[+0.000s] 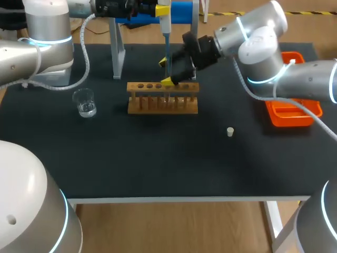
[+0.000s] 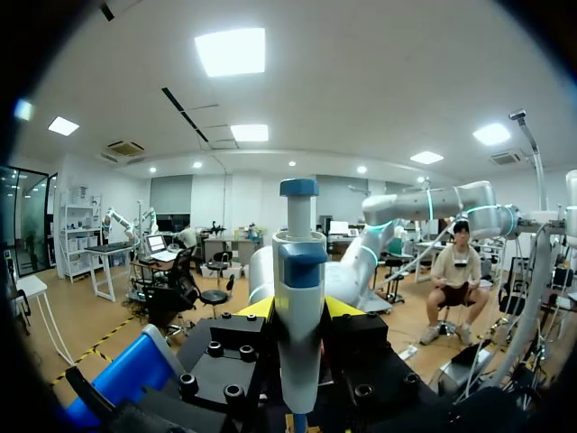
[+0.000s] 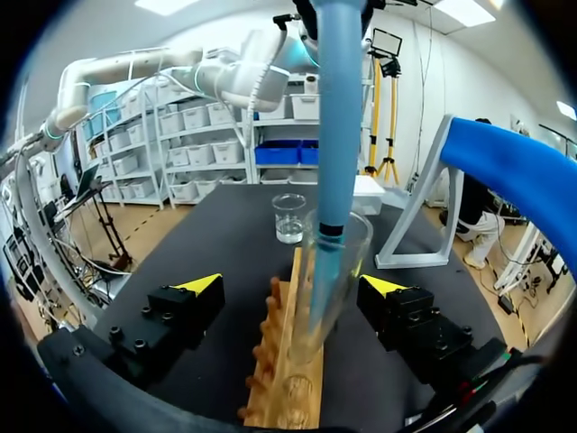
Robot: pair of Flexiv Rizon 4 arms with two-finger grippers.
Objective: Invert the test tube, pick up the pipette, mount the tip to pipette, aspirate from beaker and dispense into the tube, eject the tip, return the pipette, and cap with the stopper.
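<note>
Test tube (image 3: 341, 262) stands upright in rack (image 3: 287, 361), long axis vert. Pipette (image 3: 338, 108), clenched in left gripper (image 2: 297, 308), hangs coaxial above it, tip inside tube mouth. Right gripper (image 3: 294, 284) is released, nearer arm, its fingers astride tube w/o contact.

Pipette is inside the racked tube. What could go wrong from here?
The pipette, shut in the left gripper, reaches into the test tube in the wooden rack; any sideways drift could lever the tube or tip the rack. The right gripper is open around the tube, so nothing steadies it if the pipette drags on withdrawal.
</note>
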